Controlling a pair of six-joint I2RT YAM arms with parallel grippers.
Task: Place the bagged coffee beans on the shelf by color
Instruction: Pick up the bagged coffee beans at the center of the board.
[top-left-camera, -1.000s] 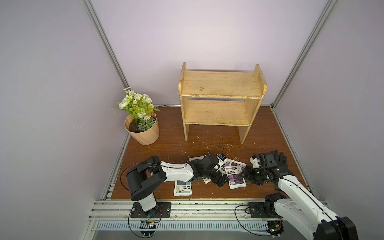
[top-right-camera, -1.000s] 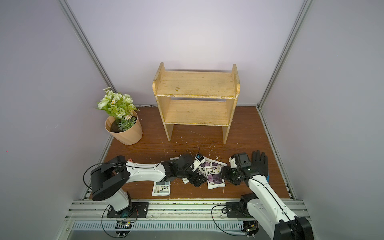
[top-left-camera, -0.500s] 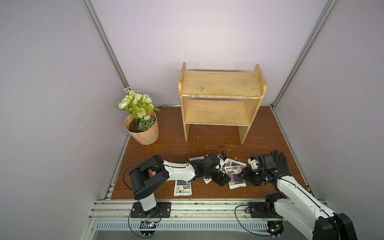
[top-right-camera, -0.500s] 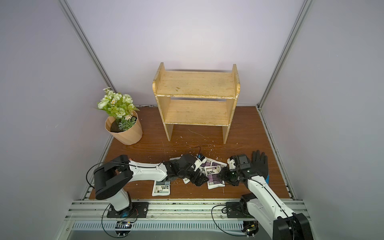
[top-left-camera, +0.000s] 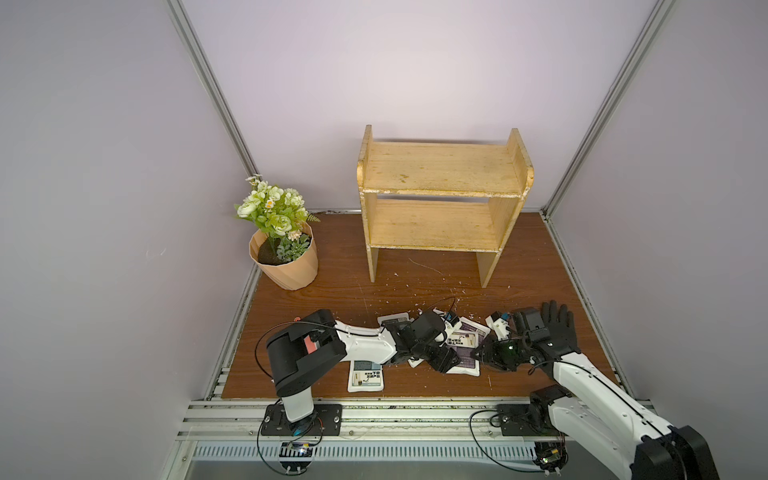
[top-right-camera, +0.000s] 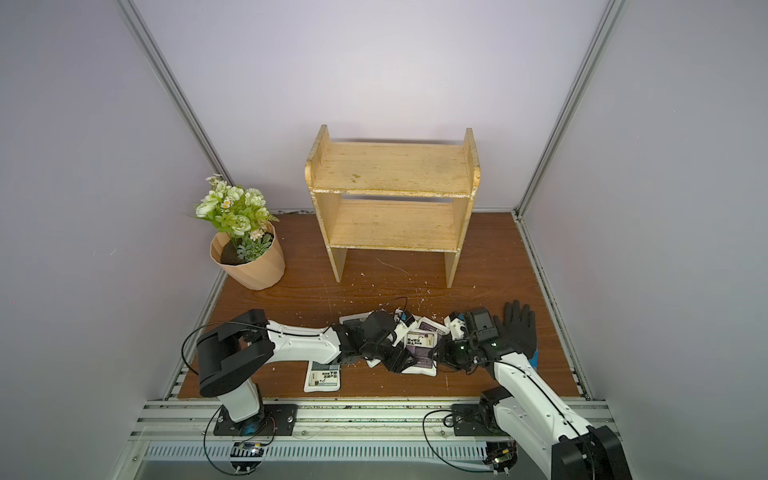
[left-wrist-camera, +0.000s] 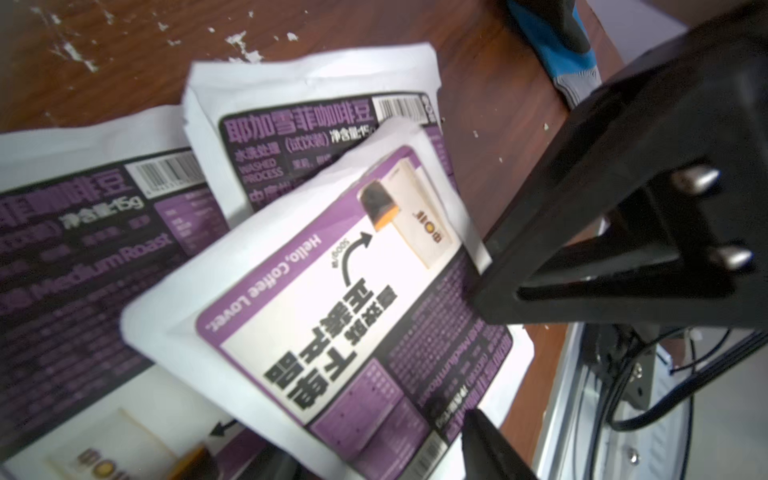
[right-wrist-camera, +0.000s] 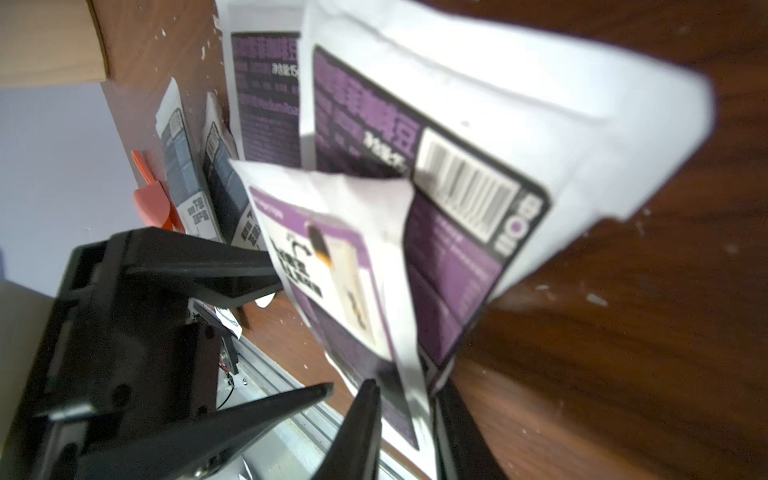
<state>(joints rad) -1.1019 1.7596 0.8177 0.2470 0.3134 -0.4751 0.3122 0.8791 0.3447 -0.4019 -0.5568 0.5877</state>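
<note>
A purple bagged coffee pouch (top-left-camera: 463, 347) (left-wrist-camera: 332, 291) lies tilted on two other purple pouches (left-wrist-camera: 311, 124) near the table's front. My right gripper (top-left-camera: 478, 353) (right-wrist-camera: 405, 390) is shut on its right edge. My left gripper (top-left-camera: 446, 359) (left-wrist-camera: 376, 436) is half open, its fingers (right-wrist-camera: 208, 266) straddling the pouch's near corner and touching it. Grey-blue pouches lie at the front (top-left-camera: 365, 376) and behind the left wrist (top-left-camera: 392, 321). The wooden shelf (top-left-camera: 444, 166) stands at the back with both tiers bare.
A black-and-blue glove (top-left-camera: 559, 328) lies behind my right wrist. A tan flower pot (top-left-camera: 286, 266) stands at the back left. A small pink tool (right-wrist-camera: 151, 199) sits beside the grey-blue pouches. White flecks litter the brown table (top-left-camera: 519, 282).
Both grippers have narrowed their jaws. The right one has slid left onto the purple pouch's edge, and the pouch now tilts up between the two grippers.
</note>
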